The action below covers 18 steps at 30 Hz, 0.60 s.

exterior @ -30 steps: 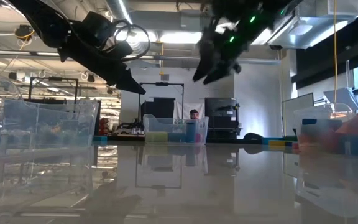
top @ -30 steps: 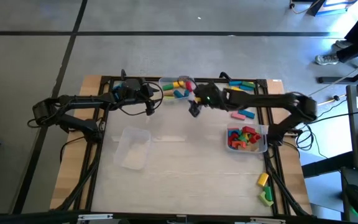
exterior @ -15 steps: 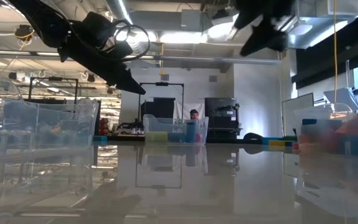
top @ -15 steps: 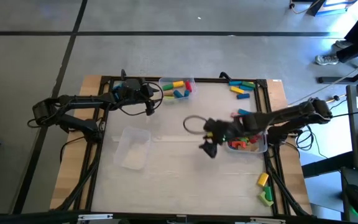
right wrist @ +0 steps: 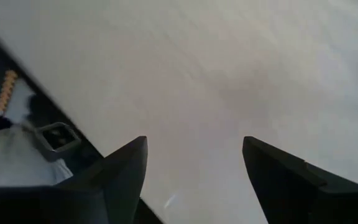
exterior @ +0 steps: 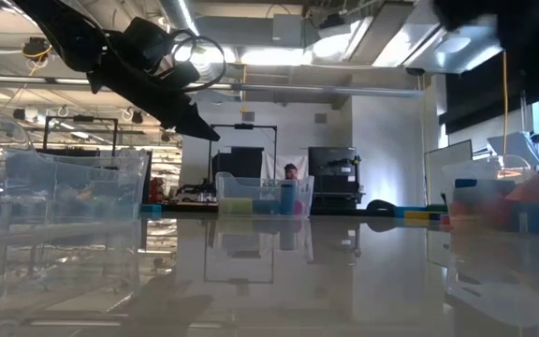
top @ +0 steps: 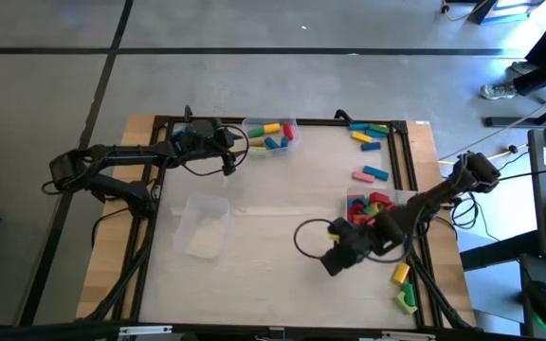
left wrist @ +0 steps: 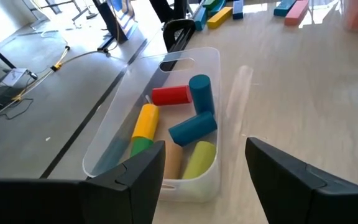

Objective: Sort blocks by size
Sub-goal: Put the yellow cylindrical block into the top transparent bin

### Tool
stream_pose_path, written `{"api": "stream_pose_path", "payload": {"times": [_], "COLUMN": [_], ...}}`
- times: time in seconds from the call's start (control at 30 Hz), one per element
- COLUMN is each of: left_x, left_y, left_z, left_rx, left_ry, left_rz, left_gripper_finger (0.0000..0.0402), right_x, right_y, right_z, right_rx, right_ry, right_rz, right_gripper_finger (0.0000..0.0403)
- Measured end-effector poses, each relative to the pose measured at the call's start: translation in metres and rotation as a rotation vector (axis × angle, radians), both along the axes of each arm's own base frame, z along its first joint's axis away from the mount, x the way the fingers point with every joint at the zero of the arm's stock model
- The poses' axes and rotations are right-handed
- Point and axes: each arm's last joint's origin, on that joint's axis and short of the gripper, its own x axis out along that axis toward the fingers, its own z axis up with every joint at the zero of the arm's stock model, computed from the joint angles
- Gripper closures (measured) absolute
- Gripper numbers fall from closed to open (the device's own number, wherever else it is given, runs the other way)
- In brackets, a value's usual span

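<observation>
A clear bin (top: 270, 135) at the far edge holds several cylinder blocks (left wrist: 185, 118) in red, blue, yellow and green. My left gripper (left wrist: 204, 180) hovers open just short of it, nothing between its fingers; the low view shows that gripper (exterior: 195, 126) well above the table. A second bin (top: 375, 210) on the right holds red, yellow and green blocks. Loose blocks lie at the far right (top: 368, 133), mid right (top: 372, 174) and near right (top: 403, 275). My right gripper (top: 335, 260) hangs open over bare table near the second bin's near left corner, empty in its wrist view (right wrist: 194, 180).
An empty clear bin (top: 204, 224) lies on the table's left half. A dark cable loop (top: 311, 237) trails by the right arm. Black frame rails (top: 150, 218) run along the table's sides. A person's foot (top: 500, 88) shows on the floor beyond the far right corner.
My right gripper has swept from beside the far bin toward the table's near edge and somewhat to the right, past the second bin, rolling and tipping downward as it went. It stays open and empty. No block has moved.
</observation>
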Motion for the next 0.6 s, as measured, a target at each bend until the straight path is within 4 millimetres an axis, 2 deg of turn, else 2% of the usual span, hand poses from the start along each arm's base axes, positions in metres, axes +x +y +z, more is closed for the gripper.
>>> {"api": "stream_pose_path", "payload": {"times": [0.1,0.4,0.6], "left_x": [0.000,0.000,0.000], "left_y": [0.000,0.000,0.000], "left_z": [0.000,0.000,-0.001], "left_rx": [0.009,0.009,0.010], "left_ry": [0.009,0.010,0.014], "left_rz": [-0.005,-0.006,-0.007], "left_gripper_finger": [0.0183,0.0183,0.0183], "right_x": [-0.011,-0.052,-0.067], "right_y": [0.010,0.030,0.036], "right_z": [-0.008,-0.024,-0.025], "right_rx": [0.065,0.026,-0.022], "right_ry": [0.153,0.560,0.640], "right_rz": [-0.070,-0.312,-0.406], "right_gripper_finger": [0.0139,0.0139,0.0139]}}
